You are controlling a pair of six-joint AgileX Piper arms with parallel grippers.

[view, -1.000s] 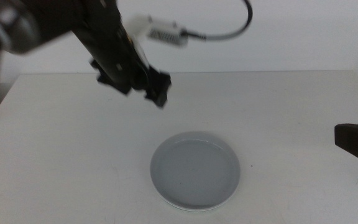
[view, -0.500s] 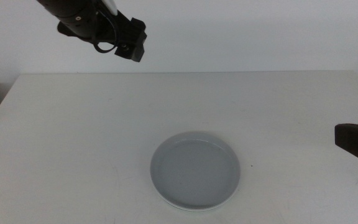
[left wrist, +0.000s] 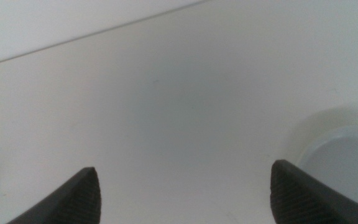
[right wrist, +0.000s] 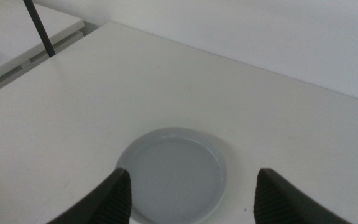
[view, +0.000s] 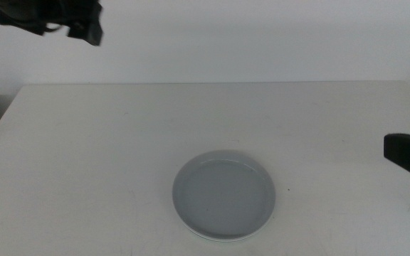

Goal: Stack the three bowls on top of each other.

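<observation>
Left end effector point(view: 84, 28): empty, jaws spread, raised above the worktop's point(view: 84, 142) far left corner. Right end effector point(right wrist: 188, 193): empty, spread, at the right edge. Bowls point(view: 223, 194): stacked near the front edge, grey uppermost, white rim beneath; third not discernible. Stacking appears complete.

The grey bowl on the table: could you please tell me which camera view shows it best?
The middle view: the grey bowl lies whole and unblocked there, a white rim peeking out beneath it. The right wrist view shows it between the open right claw, its near edge cut off. The left wrist view catches only an edge.
</observation>
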